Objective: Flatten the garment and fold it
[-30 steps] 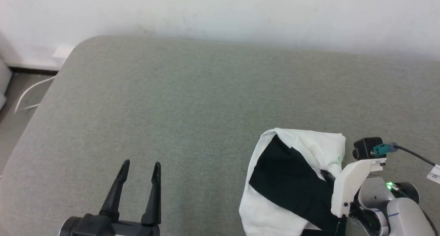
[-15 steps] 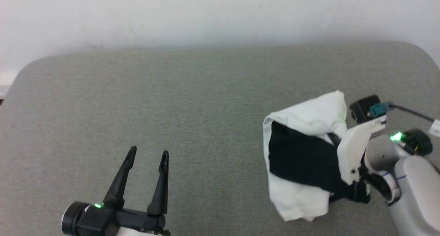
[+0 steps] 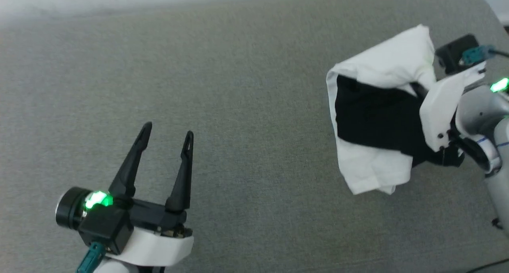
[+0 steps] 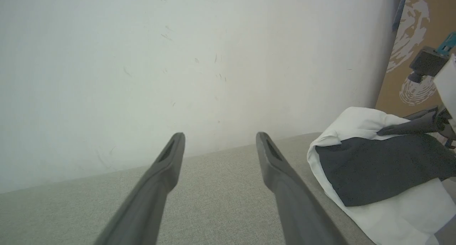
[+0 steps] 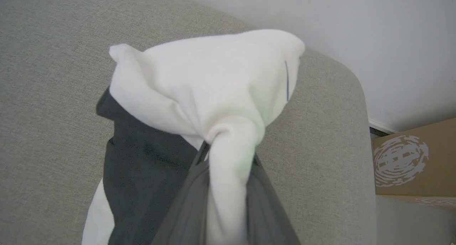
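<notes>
The garment [image 3: 381,66] is a bunched white T-shirt with a black part showing, and it hangs over the grey cushion at the right. My right gripper [image 5: 228,152] is shut on a twisted fold of its white cloth, fingers pinching from both sides. In the head view the right gripper's fingers are mostly buried in the cloth. The garment [image 5: 213,81] balloons above the fingers; its print is hidden. My left gripper [image 3: 168,130] stands open at the lower left, well away from the garment. Nothing lies between the left gripper [image 4: 219,136] fingers, and the garment [image 4: 374,170] shows at the right.
A broad grey cushion [image 3: 238,86] lies under both arms, with a white wall behind it. Its rounded corner [image 5: 352,81] is just right of the garment. A brown cardboard box [image 5: 409,159] stands beyond that edge.
The head camera has swung, shifting the whole picture. My right gripper still holds the garment, whose lower edge now hangs in full view. The left gripper stays open.
</notes>
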{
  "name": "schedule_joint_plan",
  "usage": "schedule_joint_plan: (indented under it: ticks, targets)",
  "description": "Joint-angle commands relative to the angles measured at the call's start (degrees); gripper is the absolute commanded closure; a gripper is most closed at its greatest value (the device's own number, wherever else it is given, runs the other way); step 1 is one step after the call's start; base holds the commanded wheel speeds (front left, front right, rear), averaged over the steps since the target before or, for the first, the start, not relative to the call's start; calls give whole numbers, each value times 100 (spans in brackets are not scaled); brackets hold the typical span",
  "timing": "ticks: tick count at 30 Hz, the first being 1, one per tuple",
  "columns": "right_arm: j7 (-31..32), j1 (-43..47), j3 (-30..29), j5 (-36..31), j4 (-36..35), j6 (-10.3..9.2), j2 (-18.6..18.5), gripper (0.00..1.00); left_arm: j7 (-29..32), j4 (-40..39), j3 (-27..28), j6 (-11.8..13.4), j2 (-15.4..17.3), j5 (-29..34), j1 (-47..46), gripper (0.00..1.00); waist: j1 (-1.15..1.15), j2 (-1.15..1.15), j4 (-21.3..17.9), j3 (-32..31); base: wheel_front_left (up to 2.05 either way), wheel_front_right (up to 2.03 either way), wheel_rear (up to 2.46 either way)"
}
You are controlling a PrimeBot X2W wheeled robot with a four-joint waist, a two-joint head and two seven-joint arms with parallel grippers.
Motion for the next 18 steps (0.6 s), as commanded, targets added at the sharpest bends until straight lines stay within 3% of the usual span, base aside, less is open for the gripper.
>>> schedule_joint_plan:
  ticks: [1,10,18]
  targets:
    - [-48,-191,1,33,0,-4,-75,100,26,-52,-21,-41,47,91,-147,0,-1,0,-363,580,0,0,0]
    - [-209,-751,-204,-4,81,-4,-434,100,122,-288,2,-35,239,233,-515,0,-1,0,-580,1176,0,0,0]
    - [-508,-963,-624,-132,362,-4,-516,100,278,-513,-12,-42,418,353,-697,0,-1,0,-749,1550,0,0,0]
